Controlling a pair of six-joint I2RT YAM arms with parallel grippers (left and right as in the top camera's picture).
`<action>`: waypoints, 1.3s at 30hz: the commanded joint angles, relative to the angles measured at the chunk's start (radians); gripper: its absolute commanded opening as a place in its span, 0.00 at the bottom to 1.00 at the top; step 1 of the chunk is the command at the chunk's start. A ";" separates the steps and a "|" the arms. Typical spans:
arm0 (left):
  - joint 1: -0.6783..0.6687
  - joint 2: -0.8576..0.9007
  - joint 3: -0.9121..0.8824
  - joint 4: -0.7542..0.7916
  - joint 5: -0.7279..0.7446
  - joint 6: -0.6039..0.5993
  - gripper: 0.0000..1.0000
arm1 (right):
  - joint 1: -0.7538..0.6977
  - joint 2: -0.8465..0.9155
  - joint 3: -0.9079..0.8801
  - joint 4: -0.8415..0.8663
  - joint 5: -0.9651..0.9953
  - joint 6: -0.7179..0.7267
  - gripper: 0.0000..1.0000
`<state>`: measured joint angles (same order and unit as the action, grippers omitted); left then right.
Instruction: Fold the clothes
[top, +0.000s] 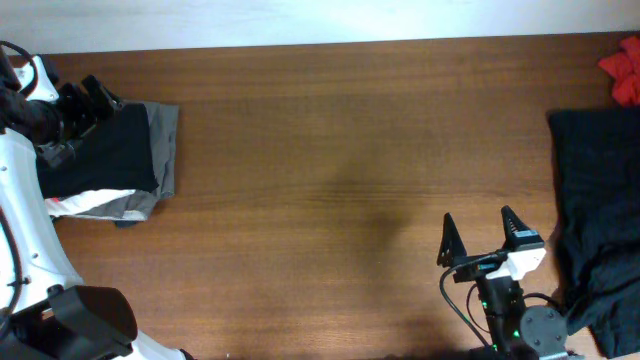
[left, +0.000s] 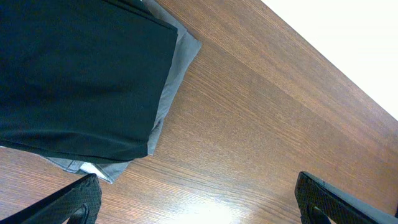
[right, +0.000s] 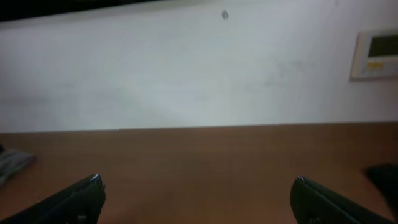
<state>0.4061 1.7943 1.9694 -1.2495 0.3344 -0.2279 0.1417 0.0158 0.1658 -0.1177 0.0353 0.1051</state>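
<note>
Overhead view: on the brown wooden worktop (top: 330, 150), a folded black fabric garment (top: 105, 150) lies on a grey fabric garment (top: 165, 140) at the left edge, with the left pincer (top: 100, 98) over its far corner. A crumpled dark fabric garment (top: 595, 200) lies unfolded at the right edge, with a red cloth (top: 625, 70) beyond it. The right pincer (top: 480, 235) is released, fingers spread above bare worktop, just beside the dark garment. Left wrist view: the left pincer (left: 199, 205) is released and grasps nothing; the black garment (left: 81, 81) overlaps the grey one (left: 177, 81). Right wrist view: the right pincer (right: 199, 202) is spread wide, facing a white wall (right: 186, 68) with a beige wall-mounted panel (right: 376, 53).
</note>
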 joint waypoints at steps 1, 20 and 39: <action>0.002 0.006 -0.002 -0.002 0.010 0.008 0.99 | -0.019 -0.012 -0.043 0.015 0.029 0.013 0.99; 0.002 0.006 -0.002 -0.001 0.010 0.008 0.99 | -0.072 -0.012 -0.160 0.108 0.031 -0.003 0.99; 0.002 0.006 -0.002 -0.001 0.010 0.008 0.99 | -0.072 -0.012 -0.160 0.042 0.022 0.005 0.99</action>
<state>0.4061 1.7943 1.9690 -1.2495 0.3344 -0.2279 0.0772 0.0147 0.0101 -0.0677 0.0490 0.1051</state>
